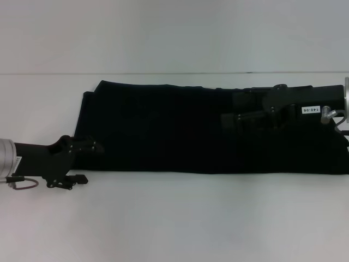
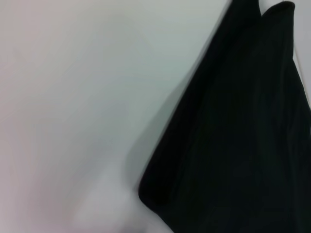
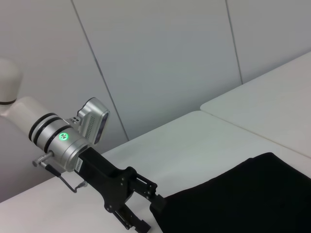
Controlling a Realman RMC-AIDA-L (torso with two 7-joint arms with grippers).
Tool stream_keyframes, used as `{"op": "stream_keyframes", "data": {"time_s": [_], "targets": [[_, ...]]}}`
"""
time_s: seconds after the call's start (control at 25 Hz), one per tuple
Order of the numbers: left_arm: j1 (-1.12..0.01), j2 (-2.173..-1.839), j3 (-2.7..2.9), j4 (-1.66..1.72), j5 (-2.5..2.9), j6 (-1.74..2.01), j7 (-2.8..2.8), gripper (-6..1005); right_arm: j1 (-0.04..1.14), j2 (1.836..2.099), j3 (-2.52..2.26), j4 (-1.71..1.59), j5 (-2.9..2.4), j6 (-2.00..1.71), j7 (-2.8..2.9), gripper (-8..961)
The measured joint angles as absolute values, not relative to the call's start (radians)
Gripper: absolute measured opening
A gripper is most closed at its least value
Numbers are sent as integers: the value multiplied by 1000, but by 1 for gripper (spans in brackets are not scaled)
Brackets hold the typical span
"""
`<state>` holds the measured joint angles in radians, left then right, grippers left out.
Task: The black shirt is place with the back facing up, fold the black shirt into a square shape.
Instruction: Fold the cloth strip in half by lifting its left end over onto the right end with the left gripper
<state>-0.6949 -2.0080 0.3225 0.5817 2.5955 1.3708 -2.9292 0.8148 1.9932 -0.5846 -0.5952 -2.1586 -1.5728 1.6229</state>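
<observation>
While the shirt (image 1: 180,131) lies as a long dark band across the white table (image 1: 174,218), both arms sit at its two ends.

Left gripper (image 1: 87,162): at the band's left end, near corner. Fingers spread; upper one (image 1: 90,146) over the fabric edge, lower one (image 1: 79,178) out on bare table. Nothing pinched that I can see. Right wrist view shows the same claw (image 3: 146,206) open, tips just at the cloth corner. Reads as lined up to take that corner, not yet gripping.

Right gripper (image 1: 232,117): reaching in from the right, held above the band's far right portion. Black on black; its fingers are parted, but cannot tell whether they have cloth.

Placement, my judgement: sides already folded inward, giving the narrow strip. One arm at each end suits the next fold, bringing one end over toward the other to shorten the strip into a square. Right arm is not pinning the cloth, and the left is not lifting it.

Material: matte black, soft, no print. Long edges fairly straight; left end slightly uneven, far corner stepped. Left wrist view shows layered cloth (image 2: 243,136) with a rounded folded corner and a soft crease, resting flat on the smooth table. Table is plain, glossless, with a seam running along behind the shirt.
</observation>
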Motion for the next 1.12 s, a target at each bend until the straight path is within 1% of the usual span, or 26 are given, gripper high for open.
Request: {"op": "stream_keyframes", "data": {"time_s": [1.12], "targets": [[-689,-2008,321,565,2592,1261,-2925,898,813,1994,-580,-595,-2157,-1566,1627,914]]}}
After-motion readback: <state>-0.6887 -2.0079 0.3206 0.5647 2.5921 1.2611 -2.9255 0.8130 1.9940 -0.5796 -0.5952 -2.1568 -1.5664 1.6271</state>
